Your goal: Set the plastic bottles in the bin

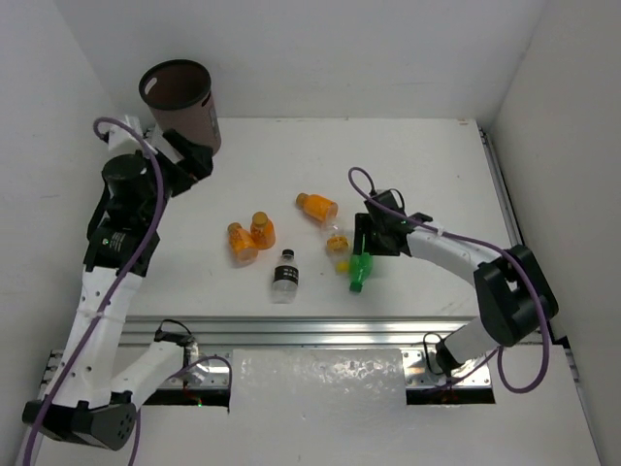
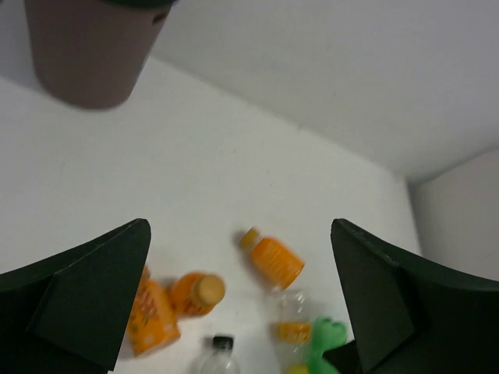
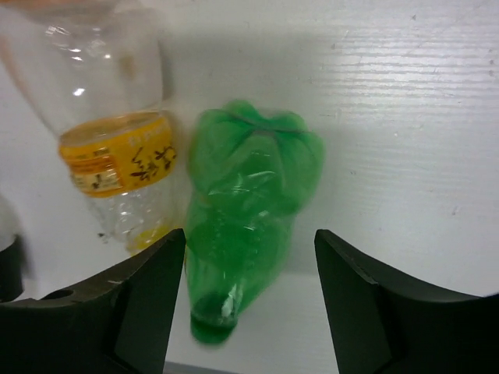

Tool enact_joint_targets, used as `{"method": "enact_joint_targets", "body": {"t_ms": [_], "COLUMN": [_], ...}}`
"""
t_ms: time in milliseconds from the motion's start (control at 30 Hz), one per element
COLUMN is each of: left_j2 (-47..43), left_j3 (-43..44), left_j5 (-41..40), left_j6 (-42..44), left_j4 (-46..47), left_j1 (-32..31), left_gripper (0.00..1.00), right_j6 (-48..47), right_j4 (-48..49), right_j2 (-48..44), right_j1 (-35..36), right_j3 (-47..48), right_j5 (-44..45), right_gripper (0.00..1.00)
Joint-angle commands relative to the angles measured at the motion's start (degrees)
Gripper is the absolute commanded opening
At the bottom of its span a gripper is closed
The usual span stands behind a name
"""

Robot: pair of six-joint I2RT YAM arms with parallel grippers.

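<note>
Two pincers, both spread wide and holding nothing. Right pincer [image 3: 249, 253] straddles the green bottle [image 3: 248, 202], which lies on the table [image 3: 405, 117]; one finger sits on each side of its cap end, not clamped. Clear bottle with yellow label [image 3: 117, 148] lies just beside the green one. Left pincer [image 2: 240, 230] hangs near the bin [image 1: 179, 97], which stands at the far left of the table. Orange bottles [image 1: 317, 206], three of them, and a black-capped clear bottle [image 1: 285, 275] lie mid-table, well apart from the bin.

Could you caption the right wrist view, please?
Open right gripper flanks the green bottle, a clear bottle alongside.
</note>
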Motion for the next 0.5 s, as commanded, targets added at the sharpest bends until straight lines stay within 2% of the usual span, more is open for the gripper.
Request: {"method": "enact_joint_targets", "body": {"t_ms": [0,100,200,300,400,433,467], "left_j2": [-2.76,-5.75,-7.35,-6.83,-5.95,-5.77,-4.90], "left_j3": [-1.98,-3.91,-6.89,-8.92,-12.25,-12.96,-13.40], "left_j5": [3.12,7.51,10.50,13.05,21.64,25.76,26.32], "left_j6": [3.30,4.97,5.33,4.89,1.82,-0.62,-1.78], "left_j4": [-6.20,-7.09,-6.22,-5.43,-0.35,1.85,5.87], "left_j1": [0.18,0.18,0.18,0.18,-0.70,-1.75,-5.32], "left_gripper": [0.98,1.00,1.00,1.00,1.00,1.00,1.00], "right_j6": [-1.00,-0.92,-1.36,-1.53,-4.60,-6.00,-9.93], "right_j4": [5.73,10.65,12.25,11.30,8.39,8.21,9.95], "right_j2": [2.23,2.05,0.13,-7.24,-16.29,-18.49,-22.86], "right_j1": [-0.34,-1.57,-1.75,-1.75,-1.66,-1.66,-1.75], "right_j3": [-2.99,-7.74,-10.64,-13.63,-13.64,-13.72,-13.99], "right_j5": [2.51,-1.60,-2.06,1.80,2.78,-0.88,-4.39], "right_gripper": [0.67,0.67,0.50,0.36,0.30,0.29,0.29]}}
